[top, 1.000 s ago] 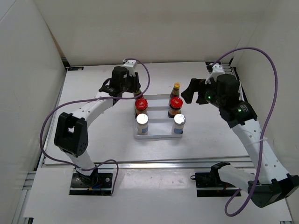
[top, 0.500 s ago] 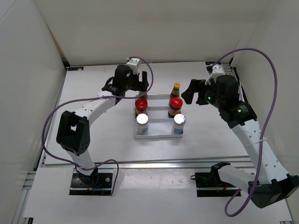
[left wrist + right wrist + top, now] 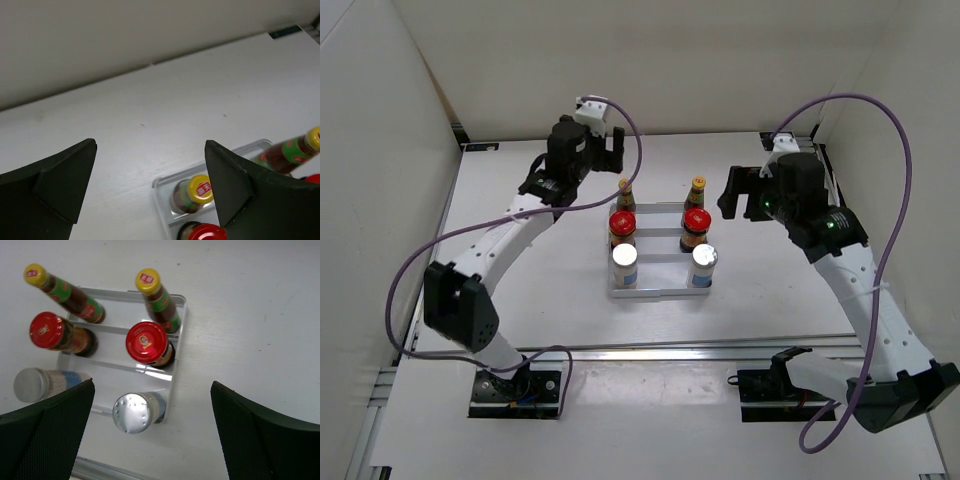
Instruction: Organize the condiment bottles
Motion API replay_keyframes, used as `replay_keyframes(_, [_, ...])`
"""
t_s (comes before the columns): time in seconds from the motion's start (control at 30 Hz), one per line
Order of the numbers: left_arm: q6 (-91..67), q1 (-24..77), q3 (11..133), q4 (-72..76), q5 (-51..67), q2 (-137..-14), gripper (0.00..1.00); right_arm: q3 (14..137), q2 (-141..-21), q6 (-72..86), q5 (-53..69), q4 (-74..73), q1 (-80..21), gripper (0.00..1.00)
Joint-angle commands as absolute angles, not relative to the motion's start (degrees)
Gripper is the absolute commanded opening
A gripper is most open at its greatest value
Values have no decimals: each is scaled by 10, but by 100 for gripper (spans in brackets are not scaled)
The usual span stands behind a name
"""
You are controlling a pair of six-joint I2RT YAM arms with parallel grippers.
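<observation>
All six condiment bottles stand in the white ridged tray (image 3: pixel 660 294), in two columns. At the back are two slim dark bottles with yellow caps (image 3: pixel 626 189) (image 3: pixel 698 187). Two red-lidded jars (image 3: pixel 623 224) (image 3: pixel 696 221) fill the middle row, and two silver-capped shakers (image 3: pixel 624 257) (image 3: pixel 704 256) the front. My left gripper (image 3: pixel 608 150) hangs open above and behind the back-left bottle (image 3: pixel 199 189), holding nothing. My right gripper (image 3: pixel 732 194) is open to the right of the tray, beside its back half.
White walls close in the table at the back and on both sides. A metal rail (image 3: pixel 650 348) runs along the near edge in front of the arm bases. Purple cables loop off both arms.
My left gripper opened, let go of the back-left dark bottle in the tray, then lifted up and back from it. The right arm barely shifted.
</observation>
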State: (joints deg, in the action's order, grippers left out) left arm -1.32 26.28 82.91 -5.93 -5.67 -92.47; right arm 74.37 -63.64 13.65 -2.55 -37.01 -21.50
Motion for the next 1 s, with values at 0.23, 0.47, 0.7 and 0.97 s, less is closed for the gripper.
replay_keyframes(0.23, [42, 216, 567, -75, -303, -564, 100, 760, -607, 153, -168, -405, -214, 100])
replay_keyframes(0.47, [11, 211, 318, -63, -316, -269, 100, 740, -625, 223, -254, -473, -214, 100])
replay_keyframes(0.7, [-6, 221, 203, -30, -357, -79, 100, 710, -648, 256, -265, -534, -208, 100])
replay_keyframes(0.97, [-40, 221, 265, -79, -388, -262, 100, 571, -536, 273, -264, -465, -214, 100])
